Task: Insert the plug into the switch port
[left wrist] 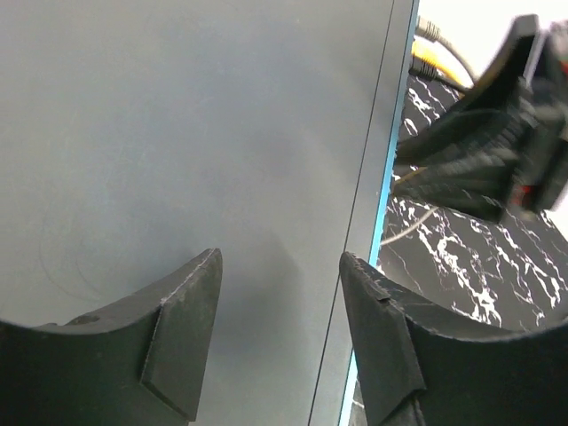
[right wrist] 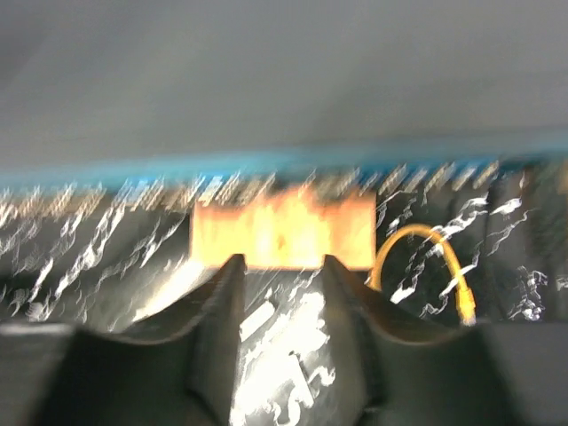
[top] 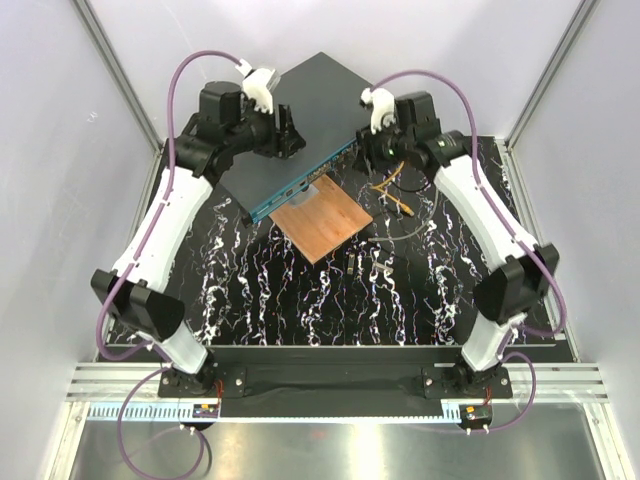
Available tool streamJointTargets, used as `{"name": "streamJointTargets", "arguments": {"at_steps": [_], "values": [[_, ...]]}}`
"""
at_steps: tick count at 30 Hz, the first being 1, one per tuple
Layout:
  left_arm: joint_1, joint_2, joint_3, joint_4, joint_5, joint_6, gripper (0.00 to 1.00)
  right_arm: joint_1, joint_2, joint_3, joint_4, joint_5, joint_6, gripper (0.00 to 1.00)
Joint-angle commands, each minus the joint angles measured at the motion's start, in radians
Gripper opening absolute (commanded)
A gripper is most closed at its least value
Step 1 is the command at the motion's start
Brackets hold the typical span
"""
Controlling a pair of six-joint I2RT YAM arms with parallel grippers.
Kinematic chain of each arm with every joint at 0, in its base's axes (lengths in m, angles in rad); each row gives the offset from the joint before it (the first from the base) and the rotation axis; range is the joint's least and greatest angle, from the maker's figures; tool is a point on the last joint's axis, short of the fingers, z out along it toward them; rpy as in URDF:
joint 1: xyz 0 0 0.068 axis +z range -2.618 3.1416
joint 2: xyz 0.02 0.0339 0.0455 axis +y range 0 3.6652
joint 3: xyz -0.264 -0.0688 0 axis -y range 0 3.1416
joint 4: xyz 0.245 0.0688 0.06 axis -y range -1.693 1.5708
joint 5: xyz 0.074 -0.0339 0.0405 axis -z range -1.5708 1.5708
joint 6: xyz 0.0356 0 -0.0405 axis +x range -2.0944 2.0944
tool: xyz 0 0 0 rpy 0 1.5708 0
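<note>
- Black mat (top: 300, 300) veined with white covers the table under and around the switch (top: 315, 105); pale walls (top: 450, 40) and slanting aluminium posts (top: 115, 70) close in the space behind it.
- Set apart from the switch, a metal rail (top: 330, 380) at the near edge carries both arm bases.
- Right wrist view is heavily blurred: the switch's blue face (right wrist: 284, 164) reads only as a smeared band, and no single socket can be made out.
- Left wrist view crops the switch to a plain grey top and a thin strip of blue edge.
- Seen from above, the left gripper (top: 288, 130) covers part of the switch's top and the right gripper (top: 365, 158) hides the right end of its front.
- The switch is a large, flat, dark grey box lying diagonally at the far middle of the mat, its long narrow blue face turned toward the arms.
- A brown board (top: 322, 222) lies just in front of the switch's blue face, its far corner close under it.
- To the front right of the switch a yellow cable (top: 392, 185) loops on the mat, its plug (right wrist: 466, 311) lying free, held by nothing.
- Left gripper (left wrist: 280, 337) sits above the switch's top near the blue edge, fingers (left wrist: 182, 346) spread wide with nothing between.
- Right gripper (right wrist: 280, 311) faces the switch's front, fingers (right wrist: 217, 328) parted, only mat between them.
</note>
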Motion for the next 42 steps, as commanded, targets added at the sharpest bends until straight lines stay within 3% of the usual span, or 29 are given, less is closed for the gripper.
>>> {"name": "streamJointTargets", "arguments": {"at_steps": [1,5,8,14,20,29,36,42], "values": [[0.036,-0.082,-0.031,0.043,0.085,0.0,0.63,-0.009,-0.182,-0.082,0.0,-0.148,-0.109,0.49],[0.065,-0.15,-0.087,0.054,0.159,0.0,0.72,-0.032,-0.31,-0.204,-0.09,-0.199,-0.198,0.65],[0.088,-0.213,-0.132,0.092,0.225,0.009,0.77,-0.041,-0.4,-0.325,-0.139,-0.207,-0.261,0.7],[0.099,-0.319,-0.256,0.161,0.349,0.052,0.81,-0.041,-0.514,-0.61,-0.153,-0.179,-0.346,0.66],[0.098,-0.367,-0.33,0.203,0.47,0.112,0.82,-0.041,-0.459,-0.823,-0.011,-0.038,-0.431,0.54],[0.075,-0.364,-0.338,0.164,0.501,0.21,0.82,-0.033,-0.211,-0.765,0.098,0.052,-0.477,0.47],[0.072,-0.35,-0.333,0.16,0.489,0.215,0.82,0.016,-0.028,-0.627,0.042,0.069,-0.474,0.46],[0.072,-0.352,-0.35,0.152,0.484,0.221,0.82,0.05,0.069,-0.522,-0.06,0.06,-0.472,0.52]]}}
